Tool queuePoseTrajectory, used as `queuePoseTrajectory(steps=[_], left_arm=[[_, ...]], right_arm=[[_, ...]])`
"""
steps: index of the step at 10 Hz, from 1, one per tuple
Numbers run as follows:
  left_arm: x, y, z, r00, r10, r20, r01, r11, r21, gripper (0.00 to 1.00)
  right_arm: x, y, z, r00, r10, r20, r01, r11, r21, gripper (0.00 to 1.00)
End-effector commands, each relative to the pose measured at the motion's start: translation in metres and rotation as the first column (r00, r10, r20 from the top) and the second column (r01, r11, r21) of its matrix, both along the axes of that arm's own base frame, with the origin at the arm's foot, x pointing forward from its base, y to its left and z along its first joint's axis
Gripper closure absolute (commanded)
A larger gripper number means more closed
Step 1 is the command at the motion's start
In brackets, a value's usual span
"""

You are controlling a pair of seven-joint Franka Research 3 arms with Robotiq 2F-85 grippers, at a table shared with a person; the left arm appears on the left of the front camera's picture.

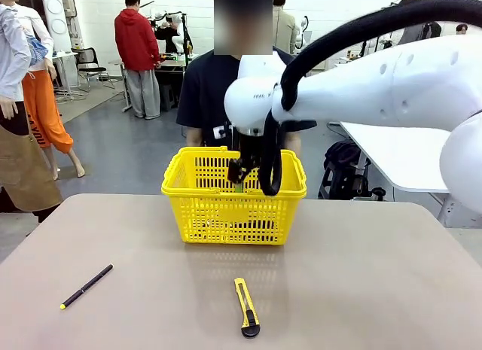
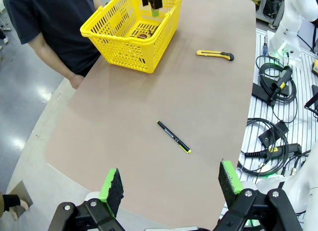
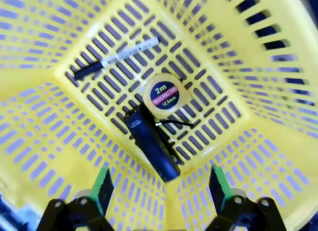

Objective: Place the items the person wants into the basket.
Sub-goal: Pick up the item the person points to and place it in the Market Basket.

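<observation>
Right claw [image 3: 160, 187] released, hanging inside yellow basket [image 3: 258, 57] above marker [image 3: 117, 57], tape measure [image 3: 164, 94], black object [image 3: 151, 146]; left claw [image 2: 171, 185] likewise released.

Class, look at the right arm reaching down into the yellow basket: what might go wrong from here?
1. The right end effector hangs open inside the basket; lifting out, it might catch the rim or handle.
2. Its black cable droops over the basket's edge and may snag.
3. It could nudge the black object just below.
</observation>
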State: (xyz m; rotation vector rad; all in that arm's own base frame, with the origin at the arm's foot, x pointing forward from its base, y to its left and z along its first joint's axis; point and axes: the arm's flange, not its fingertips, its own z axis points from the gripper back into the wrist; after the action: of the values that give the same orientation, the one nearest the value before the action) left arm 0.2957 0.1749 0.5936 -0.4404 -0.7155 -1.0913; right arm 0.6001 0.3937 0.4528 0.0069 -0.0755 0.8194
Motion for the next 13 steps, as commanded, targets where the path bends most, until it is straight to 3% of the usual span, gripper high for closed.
queuePoseTrajectory(steps=[1,3,4,5,7,10,13], left_arm=[[-0.001,0.001,0.000,1.000,-0.014,0.019,0.015,1.000,-0.016,0.00],[-0.001,0.001,0.000,1.000,-0.014,0.019,0.015,1.000,-0.016,0.00],[-0.001,0.001,0.000,1.000,-0.014,0.019,0.015,1.000,-0.016,0.00],[-0.001,0.001,0.000,1.000,-0.014,0.019,0.015,1.000,-0.016,0.00],[-0.001,0.001,0.000,1.000,-0.014,0.019,0.015,1.000,-0.016,0.00],[-0.001,0.001,0.000,1.000,-0.014,0.019,0.015,1.000,-0.016,0.00],[-0.001,0.001,0.000,1.000,-0.014,0.019,0.015,1.000,-0.016,0.00]], right_arm=[[-0.047,-0.020,0.091,0.988,-0.092,0.125,0.091,0.996,0.015,0.00],[-0.128,-0.062,0.159,0.958,-0.163,0.236,0.157,0.987,0.045,0.00],[-0.170,-0.085,0.176,0.943,-0.240,0.229,0.234,0.971,0.050,0.00],[-0.218,-0.112,0.185,0.923,-0.296,0.245,0.293,0.955,0.048,0.00],[-0.276,-0.156,0.170,0.906,-0.361,0.222,0.350,0.933,0.089,0.00],[-0.316,-0.200,0.130,0.885,-0.423,0.195,0.394,0.903,0.169,0.00],[-0.311,-0.234,0.102,0.867,-0.488,0.104,0.451,0.856,0.252,0.00]])
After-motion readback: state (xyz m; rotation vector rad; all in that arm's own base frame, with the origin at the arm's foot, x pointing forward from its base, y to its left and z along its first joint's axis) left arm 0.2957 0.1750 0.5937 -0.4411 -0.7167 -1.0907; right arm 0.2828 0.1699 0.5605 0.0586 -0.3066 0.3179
